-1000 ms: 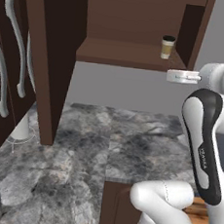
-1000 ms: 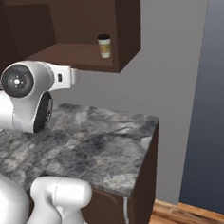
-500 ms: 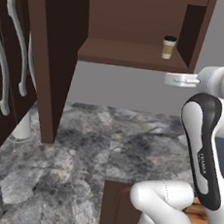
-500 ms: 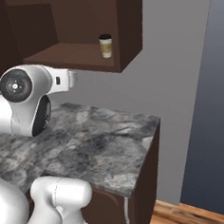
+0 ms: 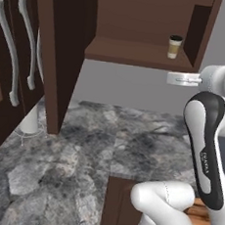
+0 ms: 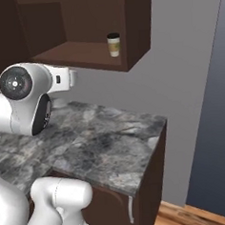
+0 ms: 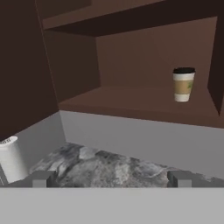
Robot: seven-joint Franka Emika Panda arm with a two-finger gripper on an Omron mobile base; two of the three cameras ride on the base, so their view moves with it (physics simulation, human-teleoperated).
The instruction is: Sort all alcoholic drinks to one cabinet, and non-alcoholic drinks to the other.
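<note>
wide-spread and holding nothing, the claw (image 7: 111,178) shows its two grey finger tips far apart at the bottom of the hand view, hanging in the air below the open cabinet and looking up and into it.

nearest under it lies the counter (image 5: 96,147), a mottled grey marble slab, smooth and flat, with a sharp outer corner on the right. at the counter's left edge, close to the foot of the swung-out door (image 5: 56,54), stands a pale slim cylinder with a white top (image 7: 12,159); it looks like a paper towel roll on a wire stand, though i cannot tell for sure. it stands upright, long axis vertical, low and to the left of the claw.

further on is the wall cabinet (image 6: 136,31), dark brown wood with plain square panels and one bare shelf. on that shelf, near its front right corner, stands a tan paper coffee cup (image 7: 183,85) with a black lid, upright, apart from the side wall. it lies above the claw and to its right.

so one non-alcoholic drink already sits in this cabinet, and the claw is free for the next fetch. by my reckoning the coming move turns left, toward the drinks further along the counter.
</note>
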